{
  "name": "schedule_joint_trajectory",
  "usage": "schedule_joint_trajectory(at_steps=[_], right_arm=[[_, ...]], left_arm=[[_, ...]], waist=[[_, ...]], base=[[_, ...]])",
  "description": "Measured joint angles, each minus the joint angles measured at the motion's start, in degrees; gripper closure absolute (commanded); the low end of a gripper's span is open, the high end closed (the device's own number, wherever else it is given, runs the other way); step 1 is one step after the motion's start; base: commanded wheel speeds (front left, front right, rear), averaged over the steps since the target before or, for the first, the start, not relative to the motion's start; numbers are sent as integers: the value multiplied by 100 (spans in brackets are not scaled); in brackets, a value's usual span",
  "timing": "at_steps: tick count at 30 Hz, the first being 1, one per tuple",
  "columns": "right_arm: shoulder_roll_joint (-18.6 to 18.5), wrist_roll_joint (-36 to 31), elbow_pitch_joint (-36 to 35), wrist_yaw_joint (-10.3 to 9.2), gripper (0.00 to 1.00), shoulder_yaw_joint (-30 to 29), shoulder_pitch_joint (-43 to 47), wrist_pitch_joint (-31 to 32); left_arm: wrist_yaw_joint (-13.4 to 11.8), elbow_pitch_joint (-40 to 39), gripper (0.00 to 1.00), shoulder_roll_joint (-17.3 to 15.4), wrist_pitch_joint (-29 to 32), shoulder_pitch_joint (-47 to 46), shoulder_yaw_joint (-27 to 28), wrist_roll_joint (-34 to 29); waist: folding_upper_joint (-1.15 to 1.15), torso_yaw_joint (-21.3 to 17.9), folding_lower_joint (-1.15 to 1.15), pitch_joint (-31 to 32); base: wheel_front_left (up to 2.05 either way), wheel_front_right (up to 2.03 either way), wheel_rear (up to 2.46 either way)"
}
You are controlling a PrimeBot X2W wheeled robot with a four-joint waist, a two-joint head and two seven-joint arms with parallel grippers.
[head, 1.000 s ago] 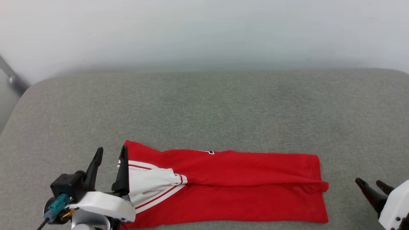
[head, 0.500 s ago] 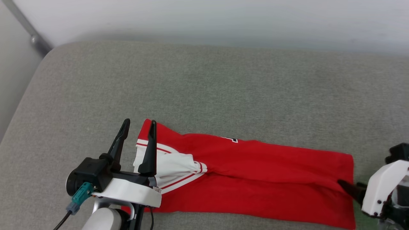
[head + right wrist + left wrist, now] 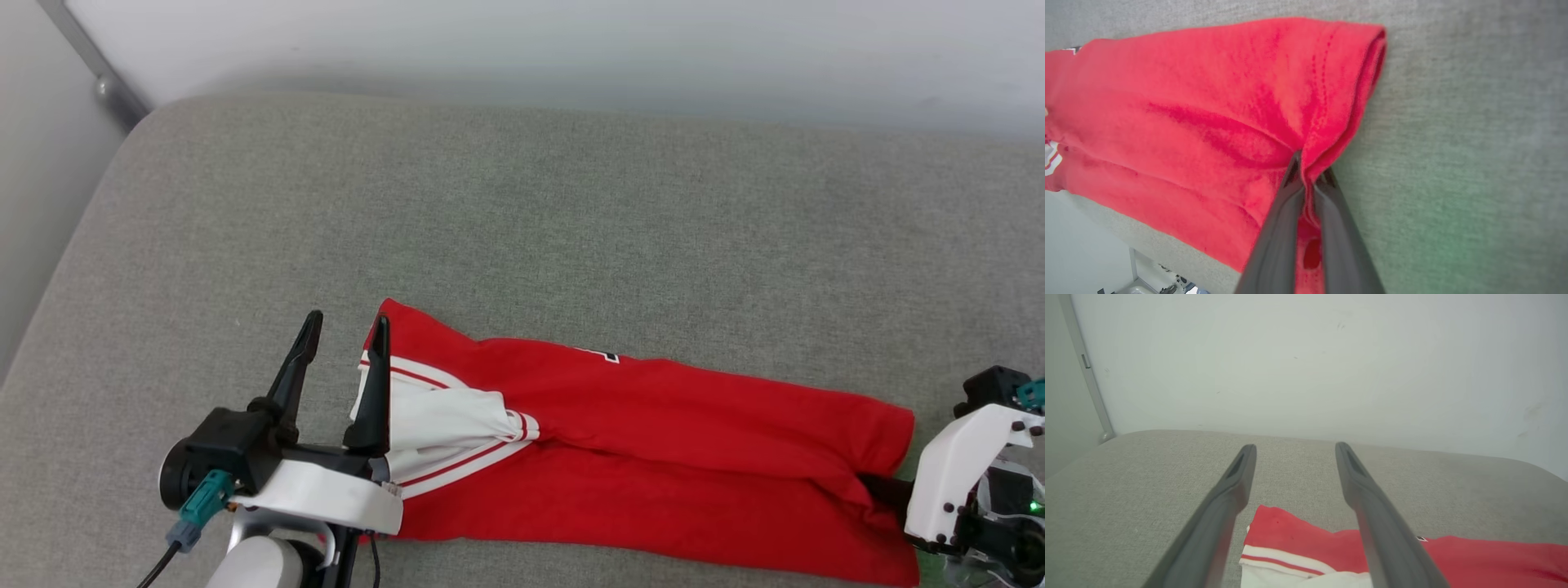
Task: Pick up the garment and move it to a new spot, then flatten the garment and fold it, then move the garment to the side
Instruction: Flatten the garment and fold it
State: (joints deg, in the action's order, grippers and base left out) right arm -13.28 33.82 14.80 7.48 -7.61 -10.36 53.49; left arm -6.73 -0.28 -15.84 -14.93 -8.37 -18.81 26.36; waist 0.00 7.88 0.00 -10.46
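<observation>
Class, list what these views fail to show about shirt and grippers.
- Head view: the garment is folded, hiding most of its print.
- Right wrist view: bunched cloth hides how many layers the right gripper pinches.
- Left wrist view: bottom edge cuts the garment; left gripper contact unclear.

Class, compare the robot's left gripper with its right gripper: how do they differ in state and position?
The left gripper stands open with nothing between its fingers; the right gripper is shut, pinching the garment. The left gripper is at the white-sleeved end, the right gripper at the plain red end. Cloth puckers at the right gripper's pinch; the left gripper gathers none. Both have long dark fingers.
</observation>
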Motion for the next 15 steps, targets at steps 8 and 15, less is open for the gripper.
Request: schedule_joint_trajectory(at_steps=[8, 15], right_arm=[[-116, 153, -98, 1, 100, 154, 17, -124], [-285, -4, 1, 2, 100, -426, 154, -113]], left_arm=[[-129, 89, 0, -136, 77, 327, 26, -30], [-237, 20, 0, -194, 212, 537, 35, 12]], waist=[[0, -129, 0, 448], [0, -372, 0, 796]], base=[[0, 0, 0], [0, 0, 0]])
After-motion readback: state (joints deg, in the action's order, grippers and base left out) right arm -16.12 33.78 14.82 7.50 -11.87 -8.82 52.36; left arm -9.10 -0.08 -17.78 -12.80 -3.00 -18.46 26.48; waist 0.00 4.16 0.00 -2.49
